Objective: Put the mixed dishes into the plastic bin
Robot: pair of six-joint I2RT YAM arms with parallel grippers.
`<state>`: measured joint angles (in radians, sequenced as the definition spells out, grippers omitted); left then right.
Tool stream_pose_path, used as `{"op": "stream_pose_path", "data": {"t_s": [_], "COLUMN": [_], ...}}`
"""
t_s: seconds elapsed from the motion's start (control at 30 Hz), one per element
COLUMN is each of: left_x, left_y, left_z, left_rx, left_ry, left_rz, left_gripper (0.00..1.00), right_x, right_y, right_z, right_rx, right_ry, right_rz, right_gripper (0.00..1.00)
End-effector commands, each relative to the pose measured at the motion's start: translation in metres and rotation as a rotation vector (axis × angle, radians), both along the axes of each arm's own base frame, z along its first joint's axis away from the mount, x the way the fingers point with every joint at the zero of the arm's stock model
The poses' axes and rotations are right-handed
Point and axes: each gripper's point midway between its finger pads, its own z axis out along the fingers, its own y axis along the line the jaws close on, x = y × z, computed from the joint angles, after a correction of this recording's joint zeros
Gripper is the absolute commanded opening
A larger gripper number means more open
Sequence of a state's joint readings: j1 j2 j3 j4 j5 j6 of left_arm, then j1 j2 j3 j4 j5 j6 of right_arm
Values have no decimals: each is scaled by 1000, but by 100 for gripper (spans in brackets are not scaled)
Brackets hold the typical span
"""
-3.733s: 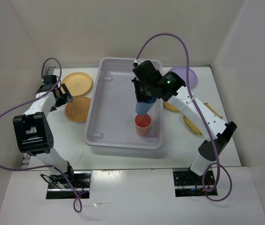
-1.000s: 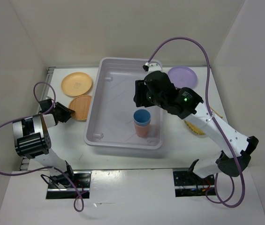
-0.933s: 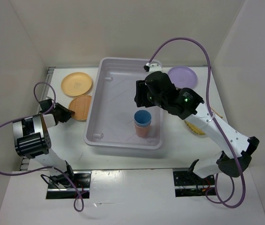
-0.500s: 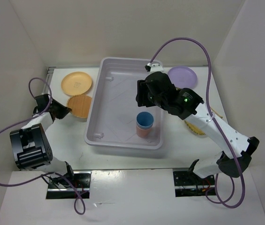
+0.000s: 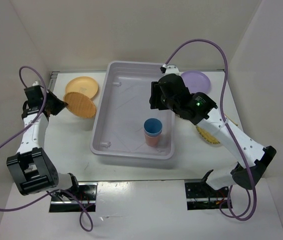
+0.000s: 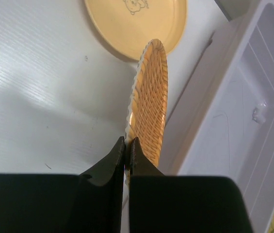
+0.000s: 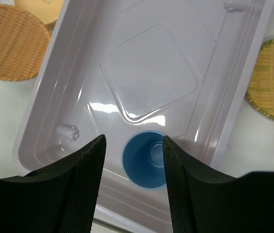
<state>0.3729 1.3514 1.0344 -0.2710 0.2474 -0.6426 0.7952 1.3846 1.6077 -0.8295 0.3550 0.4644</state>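
My left gripper [image 5: 57, 105] [image 6: 127, 143] is shut on the rim of an orange woven plate [image 5: 80, 104] [image 6: 149, 97] and holds it tilted, off the table, just left of the plastic bin [image 5: 123, 110] [image 6: 233, 121]. A smooth orange-tan plate [image 5: 81, 86] [image 6: 137, 19] lies behind it. Inside the bin, a blue cup [image 5: 153, 126] [image 7: 146, 158] sits nested in a salmon-pink cup [image 5: 151, 139]. My right gripper [image 5: 157, 98] [image 7: 133, 141] hangs open above the bin [image 7: 146, 73], over the blue cup, holding nothing.
A lavender plate [image 5: 198, 80] lies right of the bin's back right corner. Yellow woven plates [image 5: 209, 133] [image 7: 272, 77] lie right of the bin, partly under the right arm. White walls close in on the left, back and right.
My left gripper has shut on the woven plate's rim and lifted it up and back from the table. The right gripper has opened and drifted slightly away from the cups.
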Motion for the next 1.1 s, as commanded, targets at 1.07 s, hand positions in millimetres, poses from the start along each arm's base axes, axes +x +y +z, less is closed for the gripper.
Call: {"op": "stream_pose_path", "data": {"t_s": [1.07], "left_x": [168], "left_y": [-274], "left_z": [67], "left_rx": [-174], "left_ry": [-357], "left_rz": [-812], "left_gripper": [0], "right_x": [46], "right_y": [-201], "right_z": [-78], "right_rx": [114], "right_ry": [-42], "right_rz": [-661], "right_gripper": [78]}}
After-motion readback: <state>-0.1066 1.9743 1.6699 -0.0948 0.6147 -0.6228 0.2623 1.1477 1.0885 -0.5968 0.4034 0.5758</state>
